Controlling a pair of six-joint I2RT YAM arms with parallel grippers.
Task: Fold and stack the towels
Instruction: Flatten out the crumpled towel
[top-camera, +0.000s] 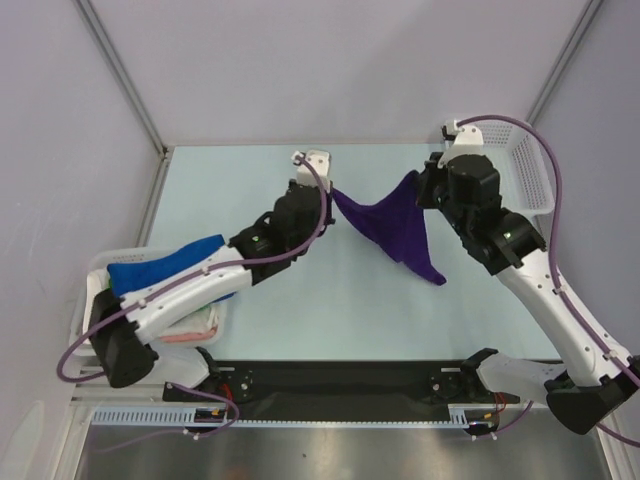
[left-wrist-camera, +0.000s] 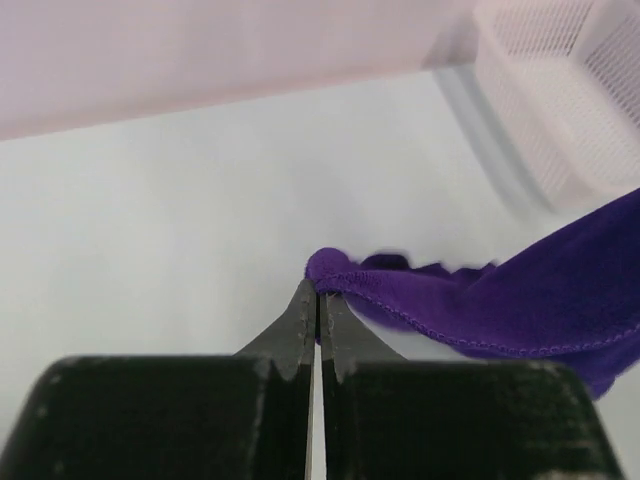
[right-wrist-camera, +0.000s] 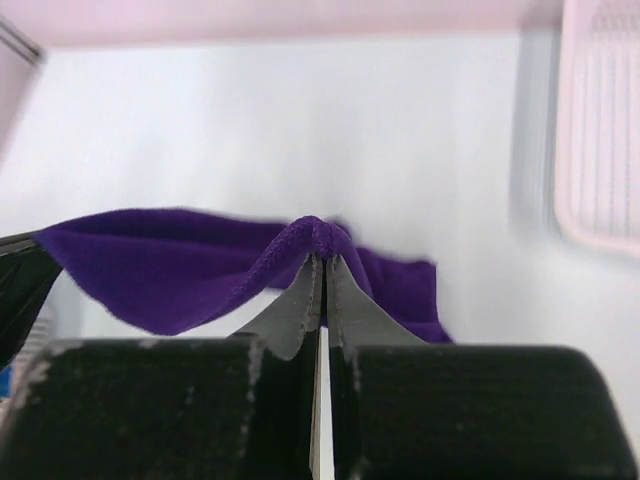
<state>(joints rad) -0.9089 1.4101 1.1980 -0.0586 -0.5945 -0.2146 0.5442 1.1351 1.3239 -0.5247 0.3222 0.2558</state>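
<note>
Purple towel: suspended over the middle of the pale blue table, pinched at two upper corners and stretched between them, sagging in a V with one pointed tail drooping toward the near right. Left corner caught in the left gripper, seen from the left wrist with jaws pressed together and a hemmed fold of purple cloth bunched at the very tips; remainder of the cloth trailing off to the right of that view. Right corner caught in the right gripper, seen from the right wrist with jaws likewise closed tight and a ridge of purple fabric humped over the tips, cloth hanging away to the left and behind. Royal blue towel: draped at the top of the white mesh basket at the left edge of the table, partly hidden under the left arm. Pinkish towel: lower in the same basket, only a strip showing beneath the arm. Second white mesh basket: at the far right of the table, just behind the right arm, contents not visible. Surroundings: plain light walls on three sides, black rail with both arm bases along the near edge.
</note>
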